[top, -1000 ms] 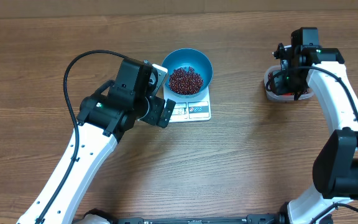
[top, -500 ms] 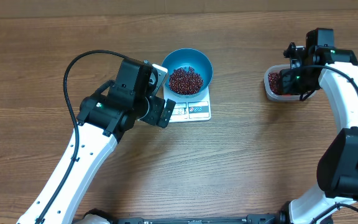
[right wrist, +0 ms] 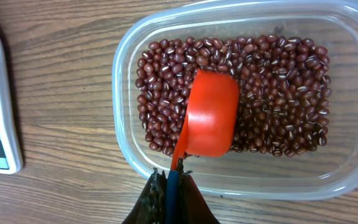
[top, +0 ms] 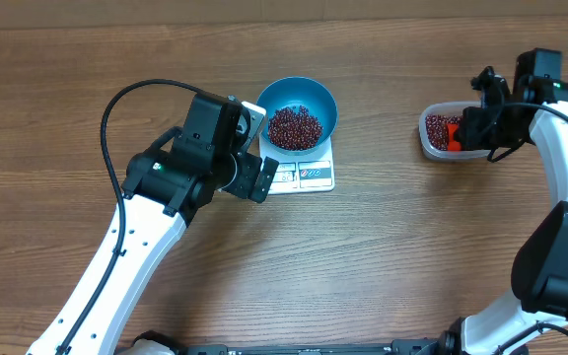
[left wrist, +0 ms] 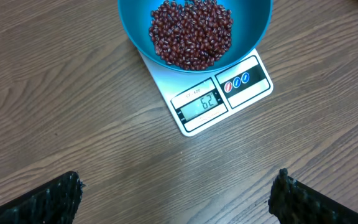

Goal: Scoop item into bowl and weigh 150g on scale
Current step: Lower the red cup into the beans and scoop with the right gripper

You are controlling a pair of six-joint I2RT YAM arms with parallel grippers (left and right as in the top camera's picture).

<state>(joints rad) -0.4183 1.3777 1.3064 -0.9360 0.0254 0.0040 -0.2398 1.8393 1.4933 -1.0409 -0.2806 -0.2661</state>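
The blue bowl (top: 319,104) stands on the white scale (top: 314,175) and holds a heap of red-brown beans (top: 294,127). In the left wrist view the bowl (left wrist: 132,18) and its beans (left wrist: 191,31) sit above the scale (left wrist: 253,84), whose display is lit. My left gripper (top: 258,148) hovers open just left of the scale, and nothing lies between its jaws (left wrist: 178,183). My right gripper (right wrist: 171,186) is shut on the handle of an orange-red scoop (right wrist: 211,115). The scoop's cup rests on more beans (right wrist: 278,93) in a clear tub (right wrist: 229,180).
The clear tub (top: 428,148) sits at the table's right, with my right gripper (top: 473,138) at its right end and the scoop (top: 452,131) showing inside it. Bare wooden table lies between the scale and the tub and along the front.
My right arm has drawn back to the right, from over the tub to its right end, uncovering the scoop in the beans. The left arm has not moved.
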